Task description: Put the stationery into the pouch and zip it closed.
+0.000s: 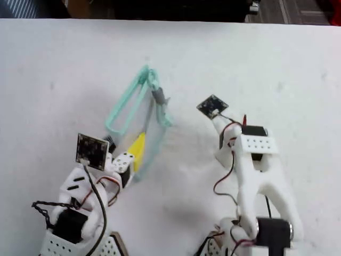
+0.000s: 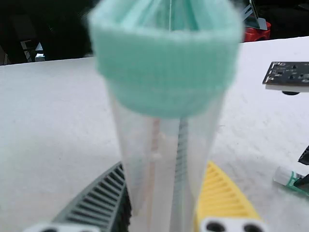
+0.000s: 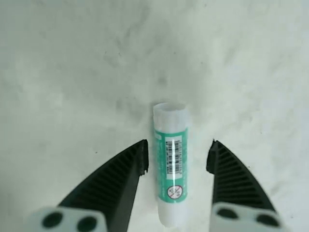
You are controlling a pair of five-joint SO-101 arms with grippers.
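Teal-rimmed pouch (image 2: 164,63), contents indistinct

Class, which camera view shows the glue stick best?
Right wrist view: the glue stick lies whole inside the open right gripper. Left wrist view catches one end; in the high view an arm covers it.

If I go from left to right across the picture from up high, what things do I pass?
Left arm → pouch → right arm.
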